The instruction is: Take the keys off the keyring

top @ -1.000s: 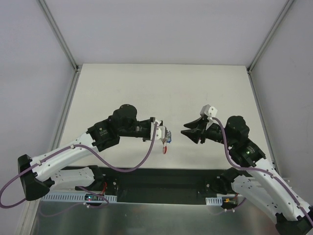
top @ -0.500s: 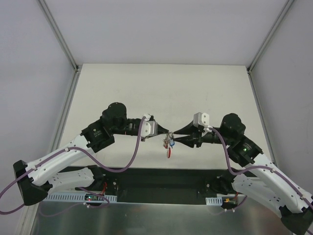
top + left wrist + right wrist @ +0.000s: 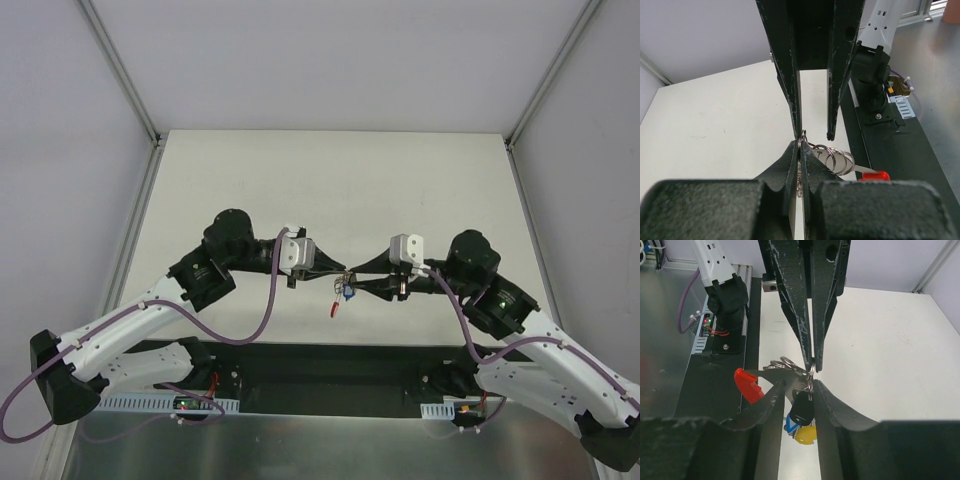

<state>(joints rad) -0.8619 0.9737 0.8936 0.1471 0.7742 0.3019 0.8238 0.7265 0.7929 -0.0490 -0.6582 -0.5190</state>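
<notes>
The keys (image 3: 802, 412) hang in a bunch above the table, with black, blue and yellow heads together and a red head (image 3: 747, 385) sticking out sideways. My left gripper (image 3: 801, 144) is shut on the keyring (image 3: 836, 158), pinching the thin silvery loops at its tips. My right gripper (image 3: 798, 382) faces it tip to tip, open, with its fingers (image 3: 765, 407) on either side of the bunch just below the ring. In the top view both grippers meet at mid-table, the left gripper (image 3: 343, 274) and the right gripper (image 3: 358, 284), with the keys (image 3: 345, 292) dangling between them.
The white table (image 3: 330, 190) stretches behind the grippers, bounded by metal rails at the left and right. A black base bar with the arm mounts (image 3: 330, 365) runs along the near edge under the keys.
My right gripper has moved left up to the key bunch and narrowed its jaws around it. My left gripper has risen slightly, still holding the ring; the keys swing.
</notes>
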